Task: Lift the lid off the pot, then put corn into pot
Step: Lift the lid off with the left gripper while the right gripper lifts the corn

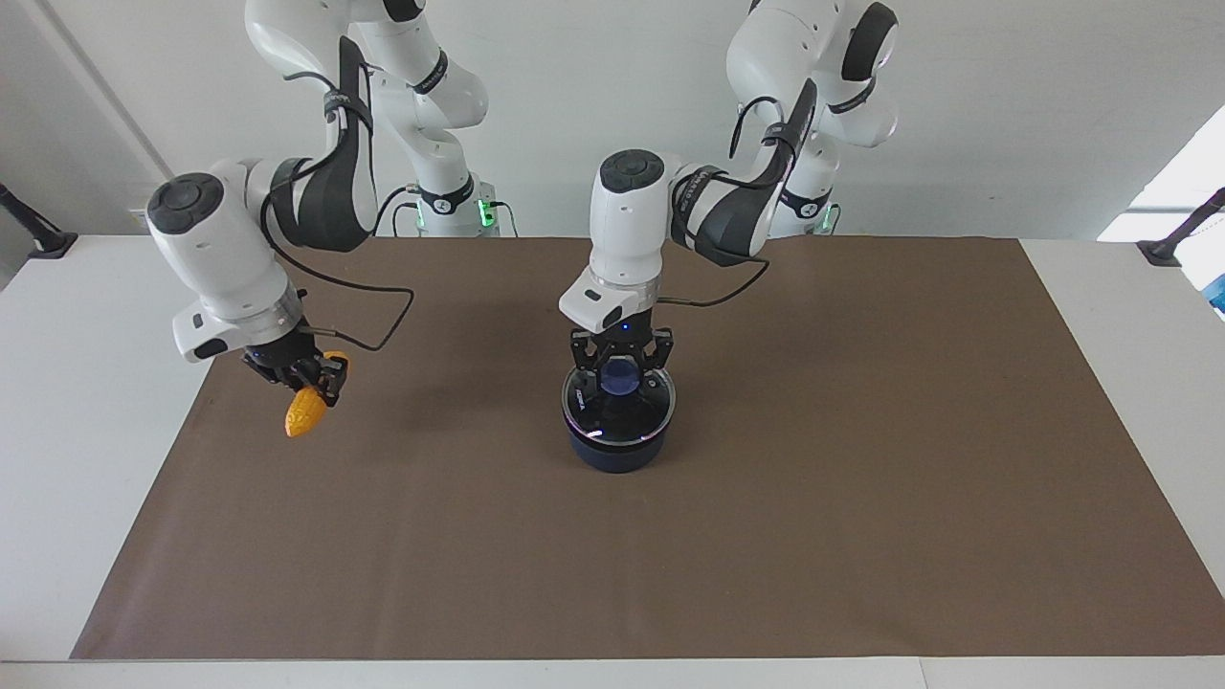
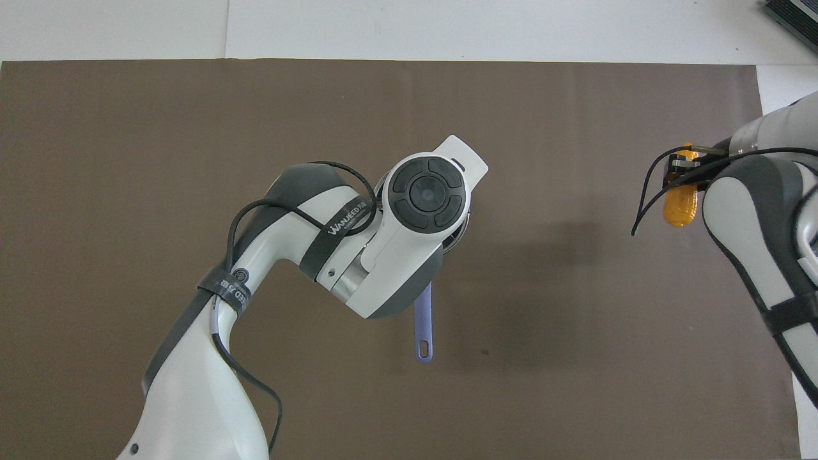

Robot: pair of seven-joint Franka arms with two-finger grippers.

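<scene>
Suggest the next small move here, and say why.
Probably the left tool should raise straight up: it is shut on the blue knob of the clear glass lid, which looks barely off the dark navy pot. The right tool already holds the orange-yellow corn cob in the air.

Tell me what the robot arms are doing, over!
Left gripper shut on the lid's knob, lid at the pot. Right gripper holds the corn in the air. Nothing in the way.
</scene>
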